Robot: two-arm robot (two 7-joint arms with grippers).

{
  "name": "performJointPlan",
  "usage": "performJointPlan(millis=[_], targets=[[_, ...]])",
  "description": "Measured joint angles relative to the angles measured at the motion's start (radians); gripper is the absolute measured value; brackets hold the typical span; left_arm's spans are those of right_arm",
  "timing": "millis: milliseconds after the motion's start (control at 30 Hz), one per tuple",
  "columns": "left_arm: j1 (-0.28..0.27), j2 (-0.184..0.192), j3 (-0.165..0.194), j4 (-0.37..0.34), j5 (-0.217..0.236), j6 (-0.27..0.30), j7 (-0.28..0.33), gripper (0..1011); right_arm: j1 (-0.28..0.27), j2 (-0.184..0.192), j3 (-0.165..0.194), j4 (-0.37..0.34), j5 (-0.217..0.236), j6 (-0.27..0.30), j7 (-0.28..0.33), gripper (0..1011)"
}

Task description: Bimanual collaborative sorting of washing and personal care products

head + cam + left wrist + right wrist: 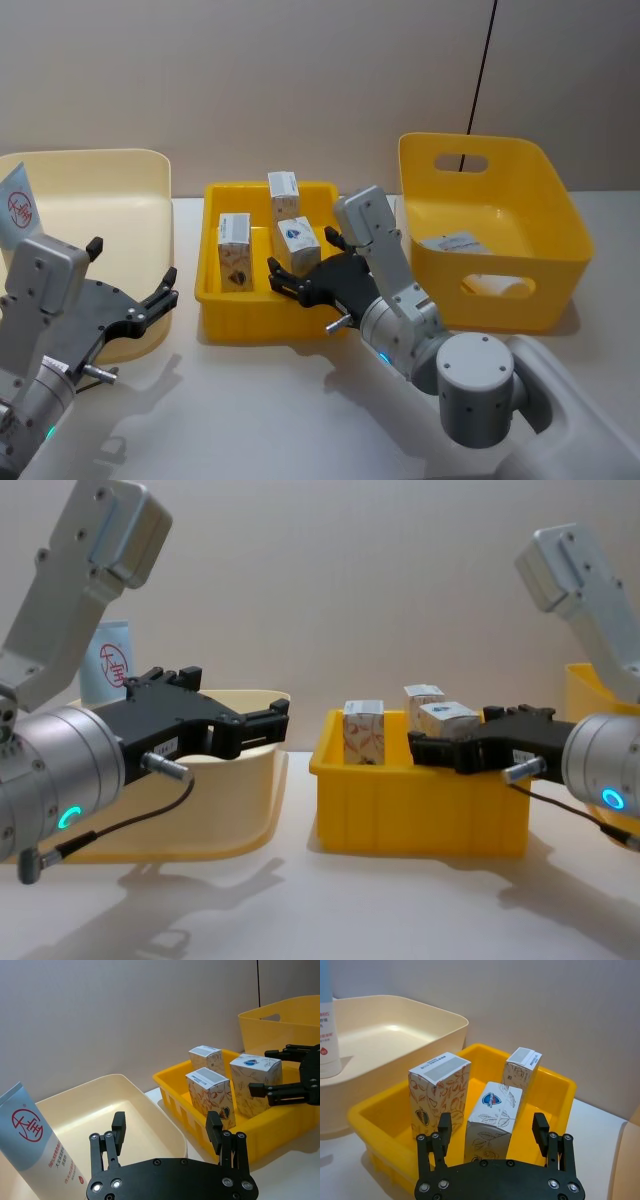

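Cream tub (pixel 125 1080), ahead of my open left gripper (pixel 166 1122), holds the pale-blue tube (pixel 35 1145). Yellow tray (pixel 560 1085), under my open right gripper (pixel 283 277): nearest carton (pixel 492 1120) stands just before its fingertips. I judge it light and crushable, so I'd pinch its flat sides at mid-height.

The left claw (pixel 166 1122) hangs wide open, pointing into a cream tub (pixel 100 1085), with a tilted pale-blue tube (pixel 30 1140) bearing a red round logo at the tub's side. Beyond, three floral cartons (pixel 211 1092) stand upright in a yellow tray (pixel 260 1135). The right claw (pixel 260 1071), also spread, flanks the rightmost carton (pixel 254 1082).
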Motion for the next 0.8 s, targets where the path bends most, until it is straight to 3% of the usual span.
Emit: performJointPlan(millis=[200,367,800], targets=[[0.000,0.000,0.000,0.000,0.000,0.000,0.000,1000,0.010,-0.016,0.002,0.023,-0.010,0.005,-0.016,1000],[0.000,0.000,0.000,0.000,0.000,0.000,0.000,1000,0.015,-0.025,0.003,0.035,-0.016,0.009,-0.024,915],[0.000,0.000,0.000,0.000,0.000,0.000,0.000,1000,0.022,-0.036,0.005,0.048,-0.023,0.013,-0.033,531]])
